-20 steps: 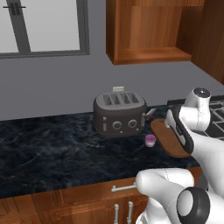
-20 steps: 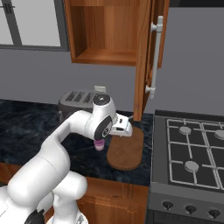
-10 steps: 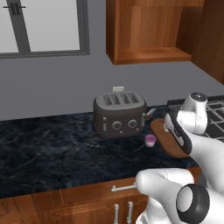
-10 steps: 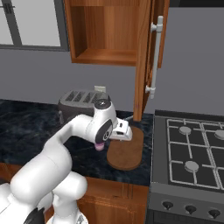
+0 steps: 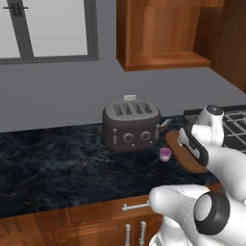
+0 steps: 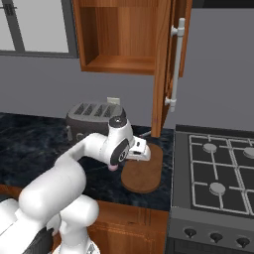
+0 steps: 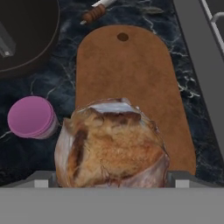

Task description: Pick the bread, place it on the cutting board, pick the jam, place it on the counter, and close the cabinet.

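Reddish-brown cabinet [image 6: 163,64] hangs above the cutting board [image 7: 131,87], door open. Dark stone counter [image 5: 57,168] carries that board. Toaster [image 5: 130,126] just left of board. Gripper [image 7: 111,177] over the board's near end, clamped on the bread [image 7: 111,146]. Jam [image 7: 31,117] just beside board's left edge.

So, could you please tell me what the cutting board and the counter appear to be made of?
The flat reddish-brown oval cutting board looks like smooth matte wood, though little grain shows. The dark black-blue counter looks like polished stone, judging by its pale marble-like veins.
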Controlling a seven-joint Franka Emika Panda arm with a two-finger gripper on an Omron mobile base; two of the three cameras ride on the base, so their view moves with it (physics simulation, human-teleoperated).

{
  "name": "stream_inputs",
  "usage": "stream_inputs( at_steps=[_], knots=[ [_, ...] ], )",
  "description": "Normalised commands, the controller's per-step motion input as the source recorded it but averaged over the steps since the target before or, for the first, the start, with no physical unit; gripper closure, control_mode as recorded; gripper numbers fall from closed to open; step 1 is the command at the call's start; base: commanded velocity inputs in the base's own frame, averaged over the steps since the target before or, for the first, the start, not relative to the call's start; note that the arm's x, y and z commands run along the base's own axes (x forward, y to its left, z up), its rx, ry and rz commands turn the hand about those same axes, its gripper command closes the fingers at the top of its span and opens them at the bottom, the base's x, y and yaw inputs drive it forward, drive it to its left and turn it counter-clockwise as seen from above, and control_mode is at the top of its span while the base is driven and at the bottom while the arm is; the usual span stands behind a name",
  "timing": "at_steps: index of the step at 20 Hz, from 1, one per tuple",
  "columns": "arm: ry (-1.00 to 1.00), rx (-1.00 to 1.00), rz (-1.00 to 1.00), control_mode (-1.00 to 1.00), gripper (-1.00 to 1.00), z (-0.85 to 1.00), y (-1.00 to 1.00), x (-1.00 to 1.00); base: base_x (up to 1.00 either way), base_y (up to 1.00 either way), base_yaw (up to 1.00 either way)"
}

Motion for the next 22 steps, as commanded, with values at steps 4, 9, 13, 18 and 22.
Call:
stream_inputs(
  at_steps=[4,9,13,18,22],
  knots=[
    [0.00,0.00,0.00,-1.00,1.00,-0.08,-0.10,0.19,0.00,0.00,0.00],
    [0.00,0.00,0.00,-1.00,1.00,-0.10,-0.12,0.17,0.00,0.00,0.00],
    [0.00,0.00,0.00,-1.00,1.00,-0.13,-0.08,0.18,0.00,0.00,0.00],
    [0.00,0.00,0.00,-1.00,1.00,-0.21,-0.05,0.15,0.00,0.00,0.00],
    [0.00,0.00,0.00,-1.00,1.00,-0.24,-0.02,0.12,0.00,0.00,0.00]
  ],
)
